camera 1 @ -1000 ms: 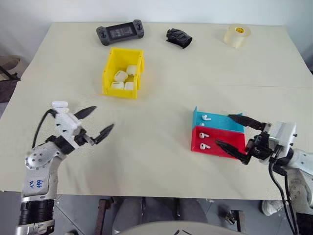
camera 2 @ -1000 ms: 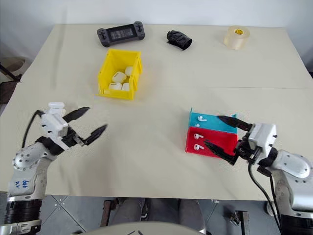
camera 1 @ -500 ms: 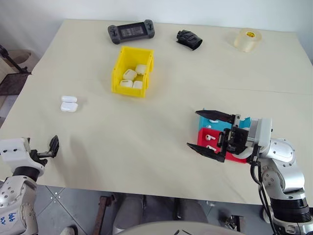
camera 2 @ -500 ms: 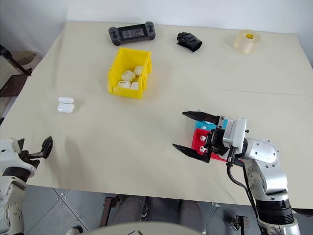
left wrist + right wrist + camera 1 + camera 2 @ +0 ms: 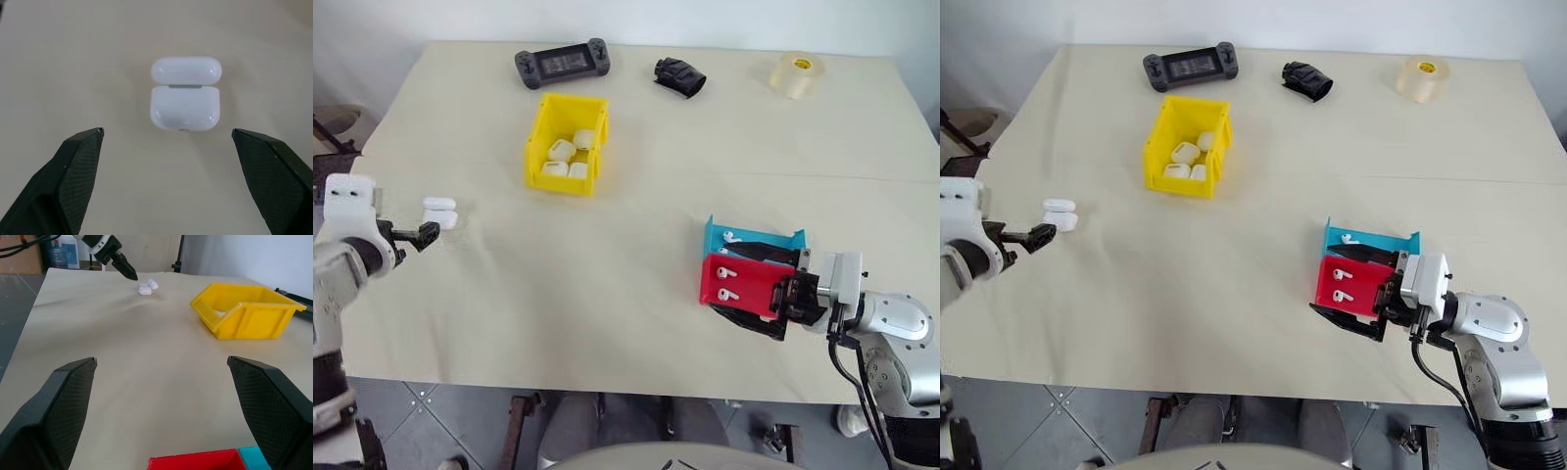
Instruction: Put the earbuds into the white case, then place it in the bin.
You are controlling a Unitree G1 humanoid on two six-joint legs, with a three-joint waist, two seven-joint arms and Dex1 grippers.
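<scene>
Two jaws wide open, empty. I see left gripper (image 5: 166, 139) now swung out to white case (image 5: 185, 93), lid open on desk (image 5: 607, 294); grasp next.

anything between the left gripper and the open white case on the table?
Nothing visible. The left gripper is open and points at the white case, which lies lid-open on bare table just ahead of the fingers, apart from them. The bin stands well off to the side.
</scene>
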